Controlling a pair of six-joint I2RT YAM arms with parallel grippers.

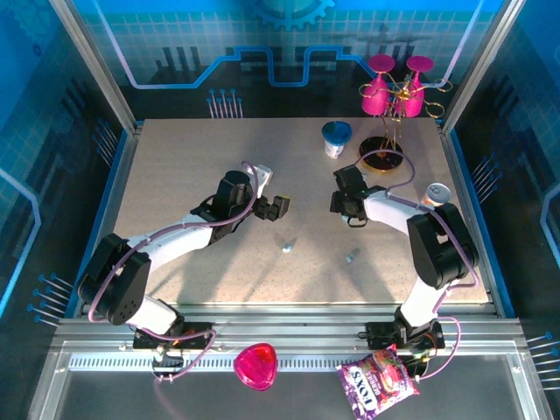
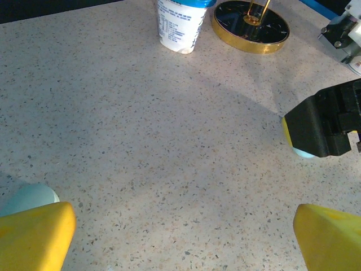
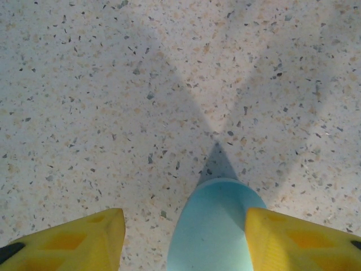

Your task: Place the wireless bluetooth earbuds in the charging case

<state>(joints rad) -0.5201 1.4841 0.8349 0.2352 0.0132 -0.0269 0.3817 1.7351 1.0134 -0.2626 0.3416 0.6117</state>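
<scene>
As I judge it, the task is at its very start, since neither bud sits in a case. One earbud point(image 1: 286, 248) lies loose on the surface point(image 1: 192, 157) between my two arms. The other earbud point(image 1: 352, 255) lies apart from it to the right, in front of my right arm. Nothing touches either of them.

My right end effector point(image 3: 185, 217) sits low over the charging case point(image 3: 213, 226), a smooth pale-blue pebble lying flat on the surface. The fingers stand at about half width, one on each side of it. One finger looks to meet the case's flank, but a sliver of surface shows between the other and the case, so I would not call it gripped. My left end effector point(image 2: 183, 209) is spread wide and holds nothing. A second pale-blue rounded thing point(image 2: 29, 197) lies just beside one of its fingers, and I cannot tell whether it is another case.

Nearly everything is left to do: secure the case, open it if it is closed (I cannot tell), then lift each bud and seat it.

The case's long axis seems to run away from my right wrist, along the fingers, with its rounded end pointing forward. That would mean the fingers close across its narrower width. The buds are too small from above for me to tell which way they point, though the right one looks slightly stretched on a diagonal.
</scene>
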